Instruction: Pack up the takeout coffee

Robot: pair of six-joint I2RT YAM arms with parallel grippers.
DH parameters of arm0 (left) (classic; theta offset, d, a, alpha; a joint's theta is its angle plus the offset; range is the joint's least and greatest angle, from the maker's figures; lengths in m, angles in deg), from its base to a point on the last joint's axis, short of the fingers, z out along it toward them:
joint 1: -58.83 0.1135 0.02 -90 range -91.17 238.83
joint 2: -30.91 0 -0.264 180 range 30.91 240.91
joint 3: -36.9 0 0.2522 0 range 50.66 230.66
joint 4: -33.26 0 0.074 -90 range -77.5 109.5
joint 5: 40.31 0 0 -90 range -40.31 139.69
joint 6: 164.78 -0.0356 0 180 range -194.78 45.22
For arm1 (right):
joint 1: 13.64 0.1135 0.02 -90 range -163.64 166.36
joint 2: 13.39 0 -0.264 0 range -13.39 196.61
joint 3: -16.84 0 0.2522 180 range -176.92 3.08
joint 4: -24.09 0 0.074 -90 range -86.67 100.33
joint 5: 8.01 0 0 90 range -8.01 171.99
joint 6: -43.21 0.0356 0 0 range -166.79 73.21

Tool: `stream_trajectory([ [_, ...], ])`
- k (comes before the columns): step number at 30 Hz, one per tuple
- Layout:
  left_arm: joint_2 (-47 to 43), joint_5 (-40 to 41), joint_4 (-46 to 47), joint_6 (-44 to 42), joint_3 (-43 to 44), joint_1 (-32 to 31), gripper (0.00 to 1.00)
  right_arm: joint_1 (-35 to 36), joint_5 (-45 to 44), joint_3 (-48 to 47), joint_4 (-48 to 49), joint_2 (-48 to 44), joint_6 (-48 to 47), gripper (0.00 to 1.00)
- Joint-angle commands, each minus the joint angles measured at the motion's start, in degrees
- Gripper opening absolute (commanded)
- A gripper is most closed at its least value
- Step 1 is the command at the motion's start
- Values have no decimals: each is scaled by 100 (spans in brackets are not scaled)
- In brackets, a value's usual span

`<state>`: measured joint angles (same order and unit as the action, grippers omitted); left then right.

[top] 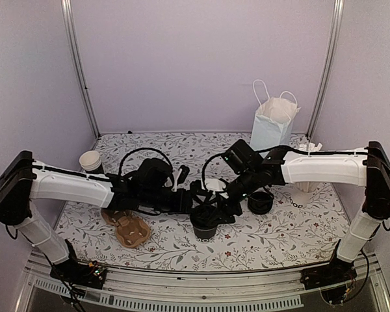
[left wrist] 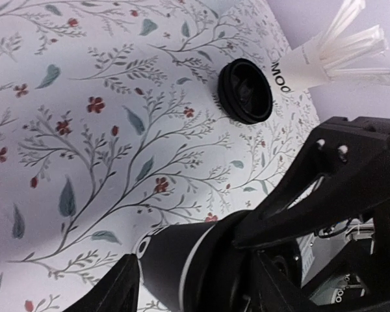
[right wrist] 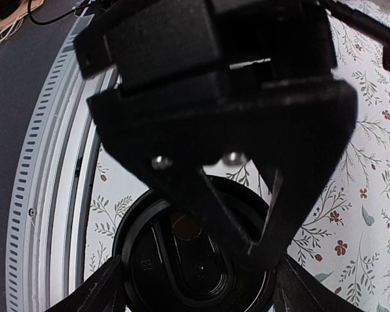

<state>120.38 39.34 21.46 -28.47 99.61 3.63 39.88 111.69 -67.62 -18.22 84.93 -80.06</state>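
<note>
Takeout coffee (left wrist: 182, 270) between left fingers (left wrist: 117, 290)

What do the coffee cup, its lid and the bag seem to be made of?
The cup: probably paper, matte black with white print. The lid: plastic, slightly glossy black, with moulded ridges. The bag: paper, matte pale blue, with creased folds.

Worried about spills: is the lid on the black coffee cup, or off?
On: the right wrist view shows the lid covering the cup, sip hole up. Whether it is snapped tight, cannot tell.
</note>
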Motion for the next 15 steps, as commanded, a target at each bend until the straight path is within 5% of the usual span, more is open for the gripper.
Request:
stream_trajectory([
  [1, 451, -204, -15, -94, 218, -152, 58, 10, 53, -131, -167, -26, 124, 75],
  [15, 493, -52, -178, -69, -140, -386, 46, -34, -39, 98, -449, -574, 72, 77],
])
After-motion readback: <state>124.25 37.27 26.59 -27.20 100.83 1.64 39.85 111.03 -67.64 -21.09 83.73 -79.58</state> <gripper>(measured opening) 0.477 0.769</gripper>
